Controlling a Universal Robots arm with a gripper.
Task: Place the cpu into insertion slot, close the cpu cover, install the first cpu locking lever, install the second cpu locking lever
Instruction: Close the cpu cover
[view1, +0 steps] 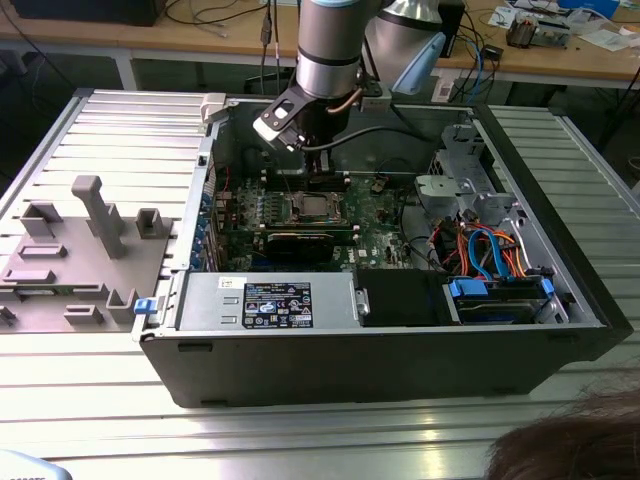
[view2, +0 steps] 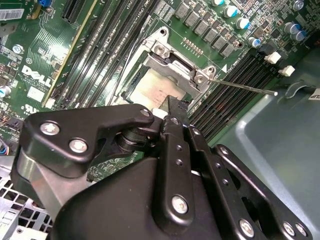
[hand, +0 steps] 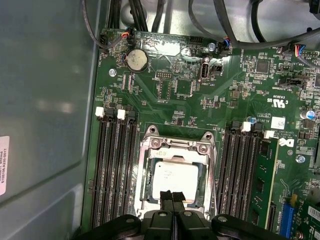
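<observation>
Cpu (hand: 175, 179) is seen seated in the insertion slot (hand: 143, 196), framed by the cpu cover (hand: 175, 146), which appears lowered. The claw (hand: 172, 197) is pinched narrow and empty at the cover's edge. A thin locking lever (view2: 240, 85) stands out unlatched, so cover closing is judged in hand; even downward pressure is called for.
</observation>
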